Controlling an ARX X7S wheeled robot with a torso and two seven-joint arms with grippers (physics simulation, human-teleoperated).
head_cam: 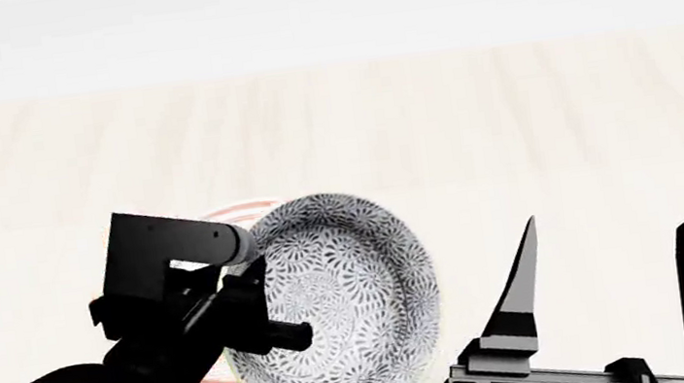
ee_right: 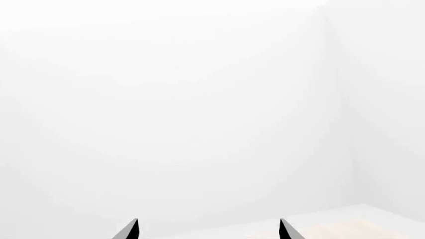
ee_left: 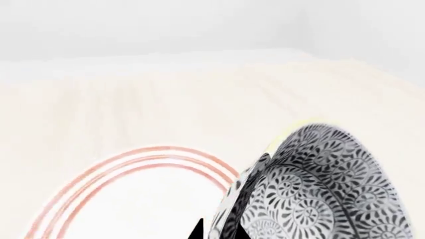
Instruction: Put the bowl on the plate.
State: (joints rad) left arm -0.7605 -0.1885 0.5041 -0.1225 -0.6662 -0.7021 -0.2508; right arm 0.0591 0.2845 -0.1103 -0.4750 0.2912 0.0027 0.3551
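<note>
No readable text, labels or numbers appear, though views are washed out.

The bowl [head_cam: 343,304], deep and round with a dense grey-and-white floral pattern and a thin yellowish rim, was tipped steeply on edge in my left gripper [head_cam: 284,334], over the plate [ee_left: 143,199]. The plate, white with three red-orange rings, lay flat on the pale wooden table [head_cam: 504,123].

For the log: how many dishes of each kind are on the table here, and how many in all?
Bowls: 1, the bowl, tilted and gripped at its rim by the left gripper.
Plates: 1, the plate, partly hidden under the bowl.
Total: 2 dishes.
</note>
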